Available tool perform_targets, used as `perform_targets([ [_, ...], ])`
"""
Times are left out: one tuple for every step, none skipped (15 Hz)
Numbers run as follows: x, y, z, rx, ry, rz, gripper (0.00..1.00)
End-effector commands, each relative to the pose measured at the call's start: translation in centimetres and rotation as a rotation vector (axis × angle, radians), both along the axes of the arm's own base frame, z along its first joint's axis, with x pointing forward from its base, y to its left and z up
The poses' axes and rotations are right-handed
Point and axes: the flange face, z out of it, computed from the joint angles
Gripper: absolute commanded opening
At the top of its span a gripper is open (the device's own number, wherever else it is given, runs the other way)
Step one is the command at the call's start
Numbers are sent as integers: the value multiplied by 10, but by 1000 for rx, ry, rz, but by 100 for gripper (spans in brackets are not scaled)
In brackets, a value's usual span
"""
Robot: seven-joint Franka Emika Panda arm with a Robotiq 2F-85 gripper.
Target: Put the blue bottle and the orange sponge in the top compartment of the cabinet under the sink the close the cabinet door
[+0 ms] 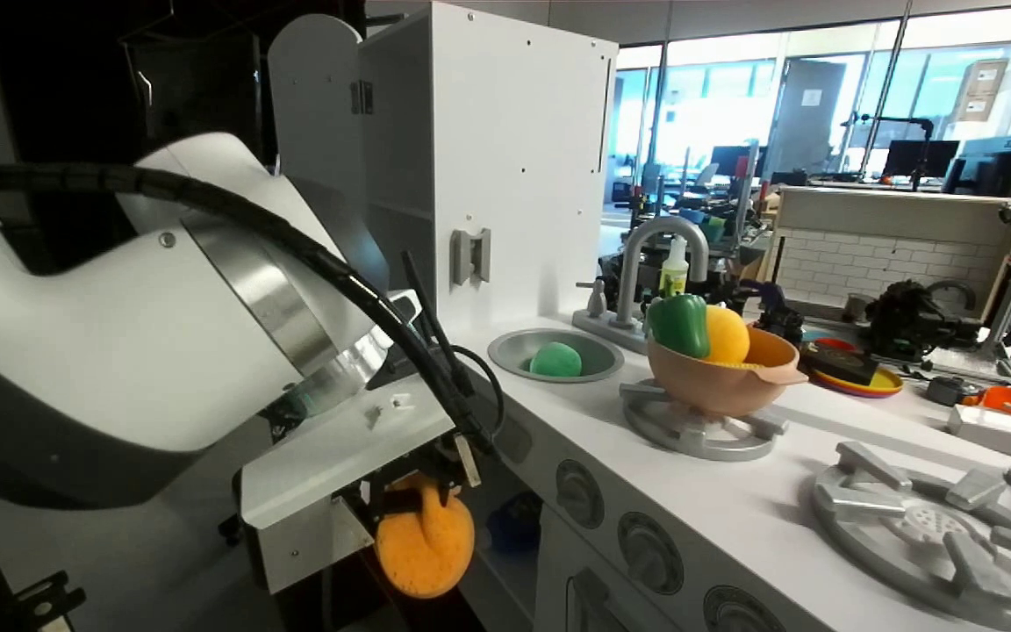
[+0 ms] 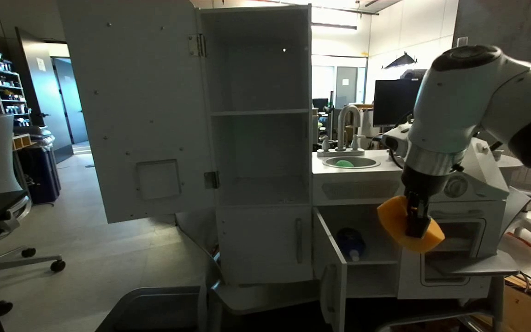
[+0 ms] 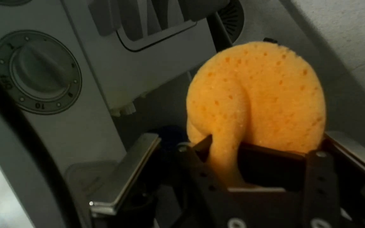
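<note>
One pincer (image 2: pixel 416 226), black, is gripping one orange sponge (image 3: pixel 280 95), its jaws drawn in tightly and folding the middle of it (rounded, dotted with small pores, bulging out on both sides of the grip); the sponge is hanging, in both exterior views, outside the low white cabinet (image 2: pixel 372 280), in front of it; one blue bottle (image 2: pixel 350 239) is lying in the top compartment (image 2: pixel 377 240), white cap (image 2: pixel 354 255) pointing outward; one cabinet door (image 2: pixel 332 276), flat and white, is standing open, its hinge side next to the tall white unit (image 2: pixel 261 244), whose own large door (image 2: pixel 145 106) is also standing open; one sink (image 1: pixel 514 349), grey and round, is sitting in the white bench (image 1: pixel 589 411) and holding one green rounded lump (image 1: pixel 555 361); one silver faucet (image 1: pixel 632 281) is arching up just beside it; one pinkish bowl (image 1: pixel 716 386) is resting on a grey burner (image 1: pixel 697 439) and carrying one green pepper (image 1: pixel 679 326) and one yellow-orange round fruit (image 1: pixel 727 335), further contents being mostly hidden; a second burner (image 1: pixel 931 522) is lying near it; round knobs (image 1: pixel 579 493) are lining the front below
</note>
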Motion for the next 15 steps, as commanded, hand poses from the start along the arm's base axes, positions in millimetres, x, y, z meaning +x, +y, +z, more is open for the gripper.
perform_targets([
  [26, 35, -33, -19, -69, 15, 0],
  [32, 45, -43, -19, -87, 17, 0],
  [38, 54, -55, -22, -105, 19, 0],
  [42, 63, -64, -26, -122, 22, 0],
  [47, 70, -76, -31, -141, 28, 0],
  [51, 75, -85, -33, -159, 31, 0],
  [54, 80, -93, -42, -179, 33, 0],
  [58, 81, -105, -45, -197, 35, 0],
  [59, 74, -103, -56, -219, 37, 0],
  [61, 70, -112, -58, -237, 39, 0],
  [63, 65, -116, -63, -262, 42, 0],
  [64, 58, -121, -66, -284, 41, 0],
  [65, 51, -124, -75, -307, 33, 0],
  [65, 43, -131, -92, -332, 21, 0],
  [72, 41, -124, -114, -347, -10, 0],
])
